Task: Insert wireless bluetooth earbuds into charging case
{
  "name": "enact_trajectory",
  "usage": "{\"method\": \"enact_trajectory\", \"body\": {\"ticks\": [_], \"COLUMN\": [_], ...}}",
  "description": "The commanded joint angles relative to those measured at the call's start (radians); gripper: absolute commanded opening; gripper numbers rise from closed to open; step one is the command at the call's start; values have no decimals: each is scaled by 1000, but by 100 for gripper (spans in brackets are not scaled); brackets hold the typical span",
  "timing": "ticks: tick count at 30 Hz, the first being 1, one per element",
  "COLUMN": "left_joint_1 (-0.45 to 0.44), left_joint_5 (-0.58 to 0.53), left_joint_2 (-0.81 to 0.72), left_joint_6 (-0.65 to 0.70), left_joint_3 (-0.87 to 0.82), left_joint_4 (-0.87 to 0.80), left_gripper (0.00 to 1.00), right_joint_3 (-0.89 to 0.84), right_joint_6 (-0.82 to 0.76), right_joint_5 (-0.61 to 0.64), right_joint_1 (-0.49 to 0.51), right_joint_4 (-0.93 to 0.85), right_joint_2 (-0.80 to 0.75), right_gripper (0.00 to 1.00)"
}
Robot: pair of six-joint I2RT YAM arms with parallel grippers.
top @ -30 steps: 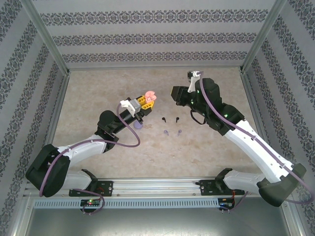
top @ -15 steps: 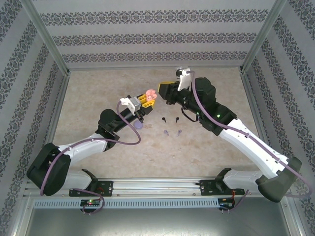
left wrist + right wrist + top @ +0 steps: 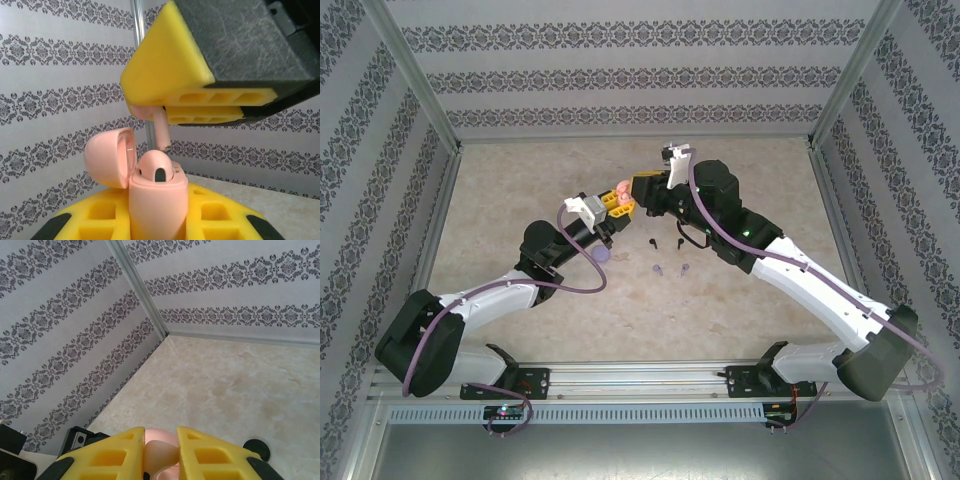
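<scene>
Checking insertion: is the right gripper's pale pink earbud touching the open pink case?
Apart: left wrist view shows wall between pale pink earbud stem and open pink case.

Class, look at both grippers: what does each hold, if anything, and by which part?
The left gripper clamps the open pink case by its lower body. The right gripper pinches a pink earbud by its head, stem pointing down.
</scene>
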Motion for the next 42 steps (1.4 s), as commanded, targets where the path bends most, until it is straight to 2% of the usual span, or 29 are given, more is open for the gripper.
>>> {"method": "enact_trajectory", "body": {"ticks": [1, 15, 33, 42], "left_joint_1": [3, 3, 3, 3], "left_joint_5": [22, 15, 15, 17], "left_joint_2": [3, -2, -6, -12], "left_joint_6": [-16, -8, -10, -9], "left_joint_3": [33, 34, 41, 34], "left_joint_4": [55, 50, 39, 39], "left_gripper": [0, 0, 0, 0], "right_joint_3": [-18, -78, -79, -74], "right_joint_6": [-8, 2, -82, -99], "right_joint_5": [11, 15, 6, 58], "right_joint_1": [14, 12, 56, 50], "right_joint_4": [40, 35, -13, -22], "right_joint_2": [7, -14, 42, 36], "right_gripper": [21, 20, 17, 17]}}
